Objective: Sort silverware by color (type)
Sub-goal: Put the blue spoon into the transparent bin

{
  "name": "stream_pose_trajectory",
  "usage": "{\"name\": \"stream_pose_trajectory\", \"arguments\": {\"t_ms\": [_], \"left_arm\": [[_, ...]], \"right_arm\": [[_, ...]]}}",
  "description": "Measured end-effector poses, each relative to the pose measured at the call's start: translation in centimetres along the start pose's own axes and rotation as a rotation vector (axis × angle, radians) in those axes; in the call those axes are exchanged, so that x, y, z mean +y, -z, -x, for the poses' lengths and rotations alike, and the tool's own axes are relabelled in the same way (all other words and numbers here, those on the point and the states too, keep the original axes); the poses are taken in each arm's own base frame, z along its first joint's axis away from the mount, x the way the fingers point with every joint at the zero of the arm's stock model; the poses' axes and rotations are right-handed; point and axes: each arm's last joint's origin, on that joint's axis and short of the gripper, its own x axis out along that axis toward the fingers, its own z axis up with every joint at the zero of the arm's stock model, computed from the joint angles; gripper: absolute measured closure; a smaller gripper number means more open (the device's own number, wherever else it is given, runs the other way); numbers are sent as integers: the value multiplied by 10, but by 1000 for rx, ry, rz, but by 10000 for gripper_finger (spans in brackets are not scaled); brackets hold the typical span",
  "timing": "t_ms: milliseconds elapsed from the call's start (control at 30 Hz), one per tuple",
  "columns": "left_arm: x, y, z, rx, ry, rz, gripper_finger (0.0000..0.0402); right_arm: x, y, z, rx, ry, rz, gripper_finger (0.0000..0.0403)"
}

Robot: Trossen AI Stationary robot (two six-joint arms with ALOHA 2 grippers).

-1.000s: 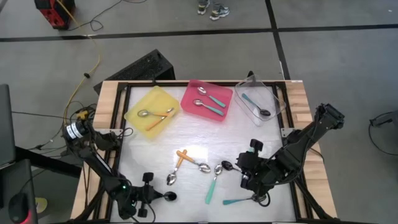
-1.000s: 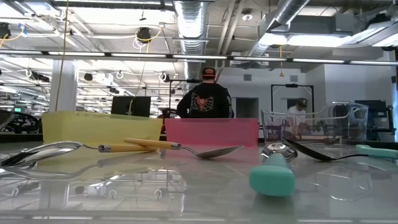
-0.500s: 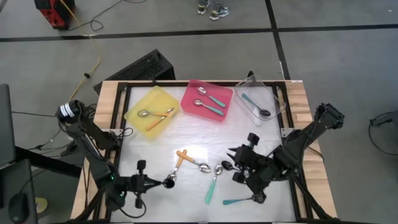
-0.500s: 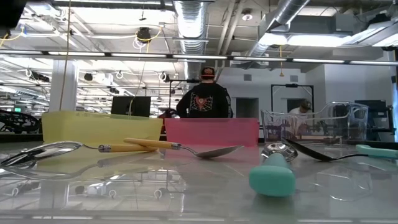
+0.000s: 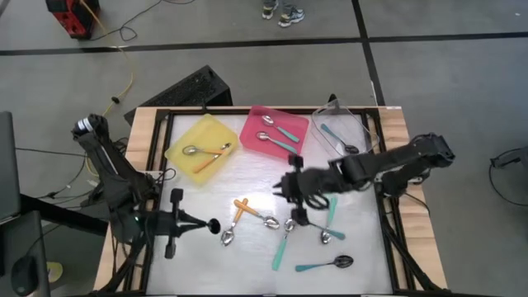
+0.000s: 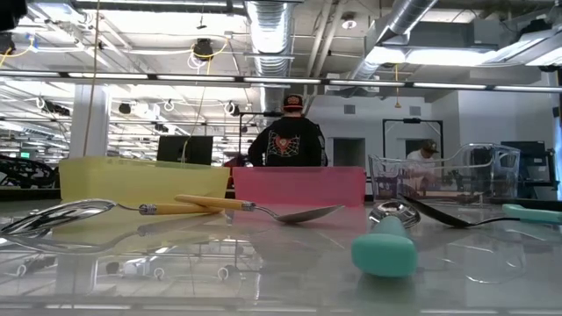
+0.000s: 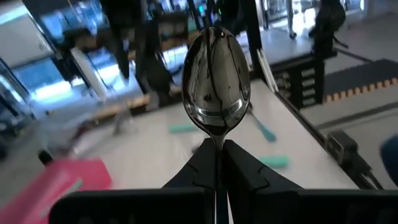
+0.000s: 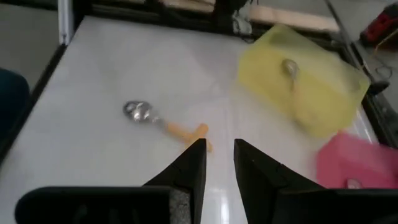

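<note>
My left gripper point(image 5: 202, 224) hovers over the table's near left part, shut on a spoon with a dark shiny bowl point(image 7: 217, 81). My right gripper point(image 5: 280, 188) reaches over the table's middle, open and empty point(image 8: 219, 163), above the loose spoons. Two orange-handled spoons point(image 5: 240, 206) lie crossed on the table and show in the right wrist view point(image 8: 180, 129). Teal-handled spoons point(image 5: 282, 247), point(image 5: 330, 216) and one with a black bowl point(image 5: 323, 264) lie flat nearby. My left gripper pinches the spoon just behind its bowl, at the neck point(image 7: 217, 140), between both shut fingers. The fingers lie level and along the spoon, which points toward the table's right. Its bowl sticks out past the fingertips, clear of the table. The handle is hidden inside the gripper.
At the far edge stand a yellow tray point(image 5: 183, 161) holding two orange-handled spoons, a pink tray point(image 5: 252, 124) with two teal spoons and a clear tray point(image 5: 363, 132) with one teal spoon. A person stands in the room behind point(image 6: 294, 132). Bare tabletop lies near the left edge.
My left gripper has risen from the near edge and moved toward the far edge, carrying the dark-bowled spoon. My right gripper has swung from the near right part toward the table's middle and left, uncovering a teal spoon where it was.
</note>
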Motion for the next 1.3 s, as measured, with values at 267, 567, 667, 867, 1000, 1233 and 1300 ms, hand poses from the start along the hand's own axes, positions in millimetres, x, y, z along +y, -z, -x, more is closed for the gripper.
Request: {"name": "stream_pose_trajectory", "arguments": {"t_ms": [267,567,667,867,1000,1233,1300], "left_arm": [[11,-7,-1,-42,58,-74,401],[36,-7,-25,-85,158,-91,401],[47,6,-35,-142,170,-71,401],[70,39,-40,-312,125,24,401],[77,54,-39,-446,154,96,401],[78,65,-40,-520,128,123,401],[78,66,-42,-518,122,121,401]], "right_arm": [[-23,52,-36,-269,-45,-55,294],[-21,89,-26,-571,-153,-135,294],[-17,91,-27,-589,-149,-118,294],[-12,91,-38,-635,-92,-135,292],[-10,96,-55,-653,4,-133,262],[-12,94,-95,-724,71,-160,154],[-12,86,-107,-727,81,-141,132]]}}
